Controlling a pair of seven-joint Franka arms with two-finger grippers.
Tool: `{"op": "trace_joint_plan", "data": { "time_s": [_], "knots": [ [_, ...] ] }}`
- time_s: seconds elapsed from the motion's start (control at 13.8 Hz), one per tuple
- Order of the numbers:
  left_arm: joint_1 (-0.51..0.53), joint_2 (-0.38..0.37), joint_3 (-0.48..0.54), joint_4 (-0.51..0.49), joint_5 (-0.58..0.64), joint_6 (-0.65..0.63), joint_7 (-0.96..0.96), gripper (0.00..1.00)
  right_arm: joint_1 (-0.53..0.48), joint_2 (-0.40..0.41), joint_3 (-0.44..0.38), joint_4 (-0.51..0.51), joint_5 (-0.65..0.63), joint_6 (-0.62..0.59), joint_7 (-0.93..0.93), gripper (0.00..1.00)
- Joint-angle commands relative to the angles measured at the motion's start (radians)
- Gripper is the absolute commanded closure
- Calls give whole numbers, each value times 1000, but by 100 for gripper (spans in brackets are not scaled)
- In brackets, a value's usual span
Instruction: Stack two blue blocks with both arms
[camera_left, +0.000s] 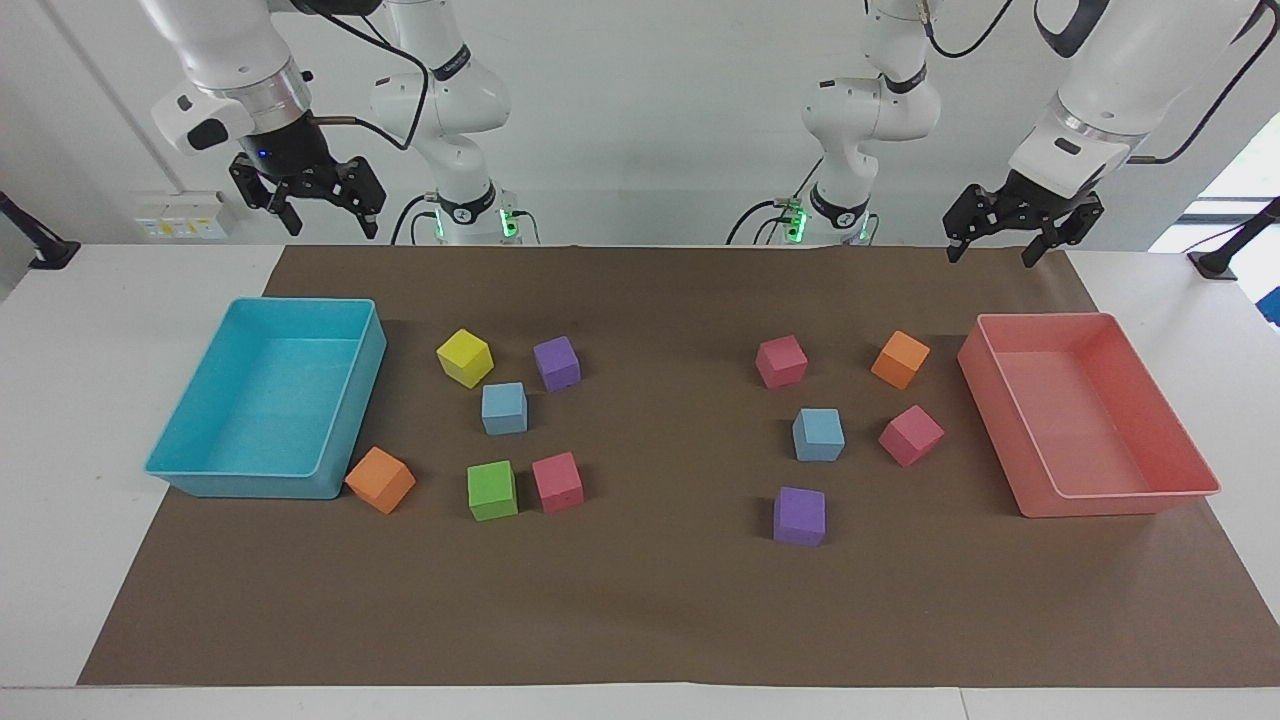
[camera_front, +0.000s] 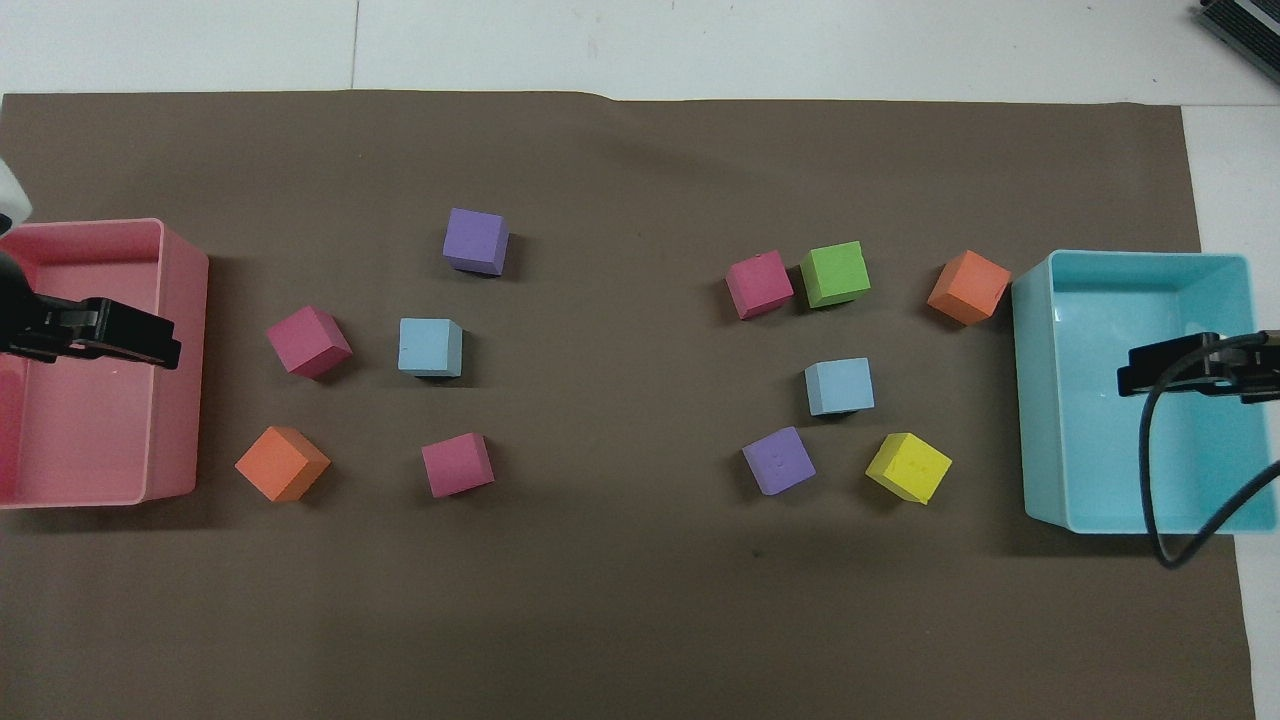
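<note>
Two light blue blocks lie apart on the brown mat. One blue block (camera_left: 504, 408) (camera_front: 839, 386) sits toward the right arm's end, among yellow, purple, green and pink cubes. The other blue block (camera_left: 818, 434) (camera_front: 430, 347) sits toward the left arm's end, beside a pink cube. My right gripper (camera_left: 330, 226) (camera_front: 1150, 372) hangs open and empty, high over the turquoise tray. High over the pink tray, my left gripper (camera_left: 990, 256) (camera_front: 140, 342) is open too, holding nothing. Both grippers are well away from the blue blocks.
The turquoise tray (camera_left: 340, 440) (camera_front: 1035, 400) and the pink tray (camera_left: 1010, 430) (camera_front: 185, 360) stand at the two ends of the mat. Orange cubes (camera_left: 380, 480) (camera_left: 900, 359), purple cubes (camera_left: 557, 363) (camera_left: 799, 516) and pink cubes (camera_left: 781, 361) (camera_left: 911, 435) lie around the blue ones.
</note>
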Motion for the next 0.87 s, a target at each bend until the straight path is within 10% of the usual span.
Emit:
{"op": "trace_joint_plan", "data": {
  "time_s": [0.0,0.8],
  "knots": [
    [14,-2,-6,13,-7,-10,7,0,-2,-19,4,-24,-15,3,-5,0],
    [12,-2,-6,12,-10,-10,44,0,-4,-19,4,-25,-24,27,-13,0]
  ]
}}
